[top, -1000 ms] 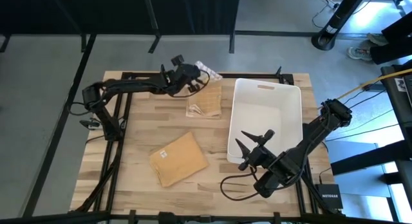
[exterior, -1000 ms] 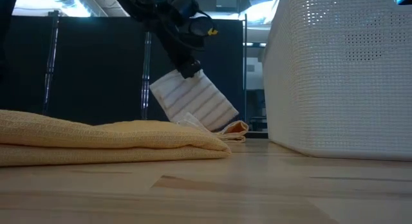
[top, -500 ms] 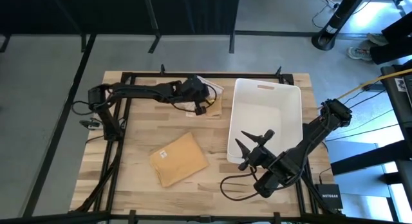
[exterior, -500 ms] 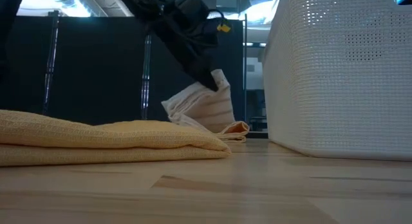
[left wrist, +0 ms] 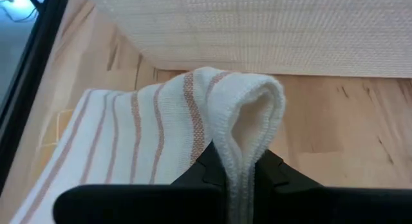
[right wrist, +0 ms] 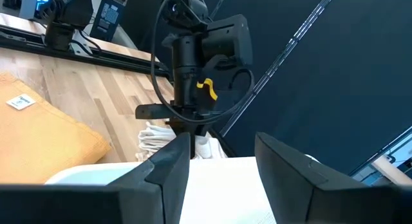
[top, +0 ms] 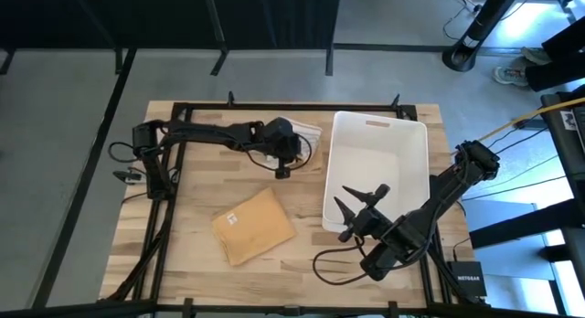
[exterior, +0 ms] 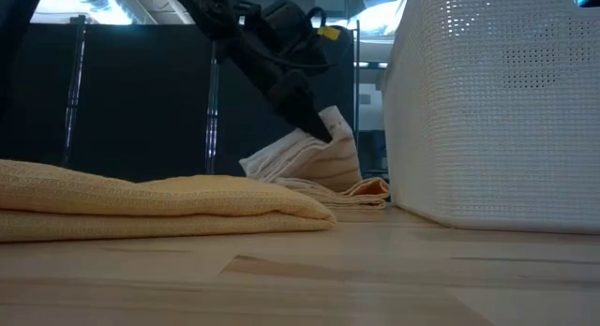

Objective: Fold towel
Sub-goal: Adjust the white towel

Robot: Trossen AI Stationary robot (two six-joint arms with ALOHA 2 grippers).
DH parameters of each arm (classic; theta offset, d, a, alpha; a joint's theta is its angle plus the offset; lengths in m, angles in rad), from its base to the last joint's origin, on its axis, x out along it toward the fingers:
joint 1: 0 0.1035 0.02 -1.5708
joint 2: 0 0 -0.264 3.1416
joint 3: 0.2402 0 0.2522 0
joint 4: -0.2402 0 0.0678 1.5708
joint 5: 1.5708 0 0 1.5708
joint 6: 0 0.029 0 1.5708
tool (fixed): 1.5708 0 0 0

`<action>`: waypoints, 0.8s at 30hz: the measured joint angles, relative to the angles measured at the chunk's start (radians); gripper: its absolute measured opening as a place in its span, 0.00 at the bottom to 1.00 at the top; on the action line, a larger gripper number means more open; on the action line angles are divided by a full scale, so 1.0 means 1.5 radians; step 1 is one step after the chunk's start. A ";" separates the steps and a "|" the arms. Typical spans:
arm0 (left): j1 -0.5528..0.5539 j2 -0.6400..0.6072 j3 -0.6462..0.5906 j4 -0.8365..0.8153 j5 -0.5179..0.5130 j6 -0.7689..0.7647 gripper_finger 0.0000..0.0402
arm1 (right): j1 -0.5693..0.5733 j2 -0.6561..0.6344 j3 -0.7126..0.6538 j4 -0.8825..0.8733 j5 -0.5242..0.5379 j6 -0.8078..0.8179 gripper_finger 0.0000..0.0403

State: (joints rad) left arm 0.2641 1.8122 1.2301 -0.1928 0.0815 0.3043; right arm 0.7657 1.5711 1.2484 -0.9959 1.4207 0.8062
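Reaching across the table, left gripper (left wrist: 237,176) pinching striped towel (left wrist: 148,121) fold

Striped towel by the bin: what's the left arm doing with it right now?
The left gripper is shut on a folded edge of the striped towel, lowering it onto the table next to the white bin. A folded yellow towel lies nearer the table's middle, untouched. The right gripper waits open, over the bin's near rim.

Striped white towel (left wrist: 161,114), bunched, edge pinched up, beside folded yellow towel (top: 253,225)
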 joint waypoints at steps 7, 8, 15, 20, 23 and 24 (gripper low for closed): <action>-0.002 0.009 0.000 0.018 0.001 -0.003 0.15 | 0.000 0.000 0.000 0.000 0.000 0.000 0.44; -0.003 0.014 0.000 0.019 0.002 -0.003 0.18 | 0.000 0.000 0.000 0.000 0.000 0.000 0.44; -0.013 0.006 0.000 -0.020 0.119 0.019 0.43 | 0.000 0.000 0.000 0.000 0.000 0.000 0.44; -0.014 -0.017 0.001 -0.032 0.091 0.048 0.49 | 0.000 0.000 0.000 -0.001 0.000 0.000 0.44; -0.004 -0.015 0.000 -0.035 -0.054 0.052 0.50 | 0.000 0.000 0.000 0.000 -0.001 0.000 0.44; 0.003 -0.008 0.000 -0.030 -0.078 0.052 0.49 | 0.000 0.000 0.000 0.000 0.000 0.000 0.44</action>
State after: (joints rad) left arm 0.2683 1.8001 1.2304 -0.2381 -0.0357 0.3823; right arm 0.7656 1.5711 1.2484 -0.9966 1.4200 0.8066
